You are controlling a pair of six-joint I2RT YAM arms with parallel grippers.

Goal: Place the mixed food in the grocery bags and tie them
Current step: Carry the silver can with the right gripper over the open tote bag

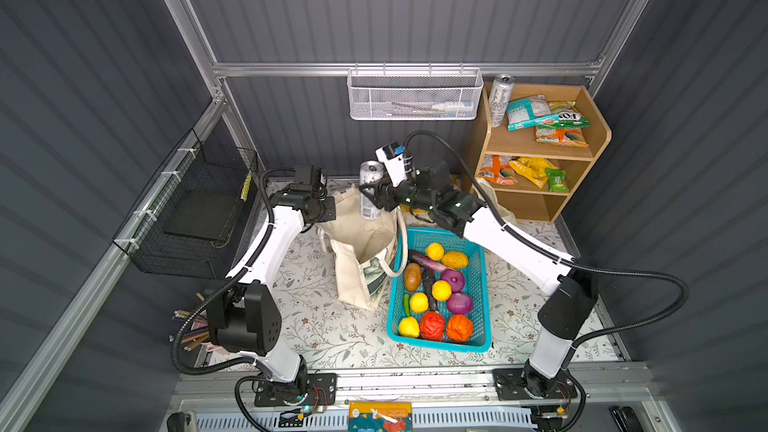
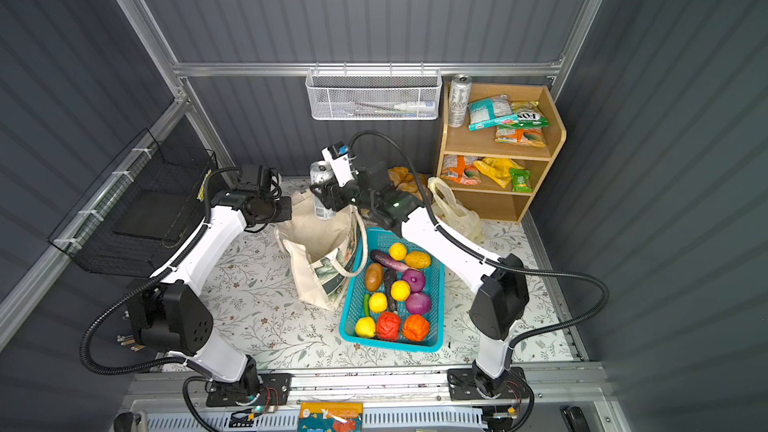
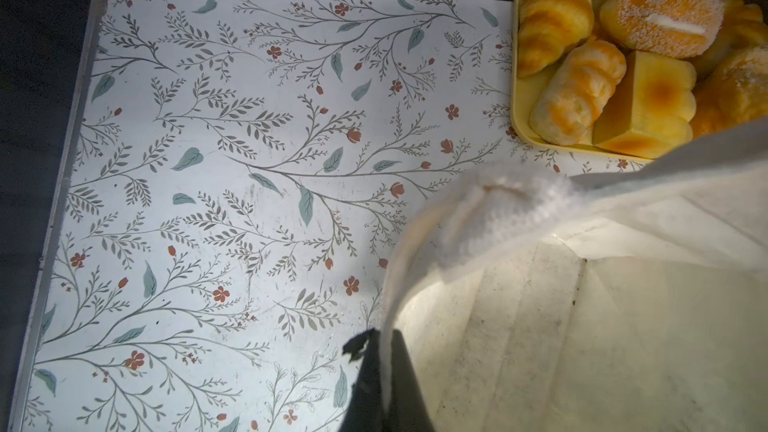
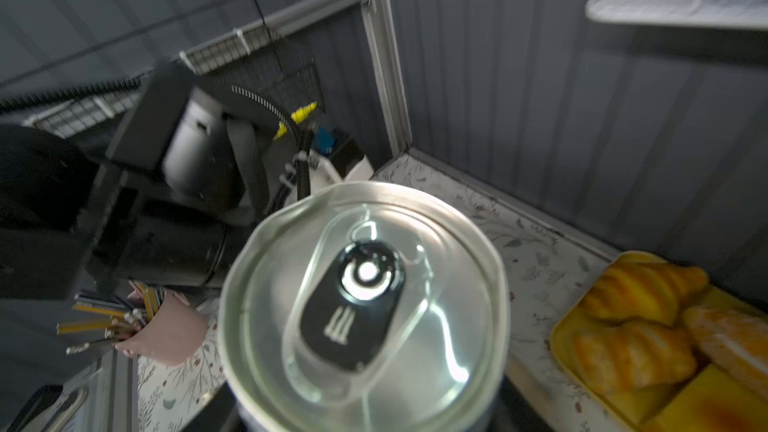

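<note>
floral tabletop (image 1: 324, 326), grey walls (image 1: 374, 6), tote (image 1: 351, 272), held can (image 1: 369, 176)

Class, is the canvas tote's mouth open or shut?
Open: the tote shows its pale inside in both top views, rim pinched by the left gripper.

The tabletop (image 1: 316, 326) is white, printed with grey-green leafy branches and small red-brown flowers. The tote (image 1: 361, 234) is cream canvas with a green print on one side. The basket (image 1: 436, 346) is turquoise mesh; in it the lemons (image 1: 419, 302) are bright yellow and the onions (image 1: 459, 303) purple. The can (image 1: 370, 176) is silver-white with dark lettering. The bread (image 3: 557, 18) is golden-brown on a pale-yellow tray (image 3: 521, 126). The shelf (image 1: 532, 203) is light wood.
</note>
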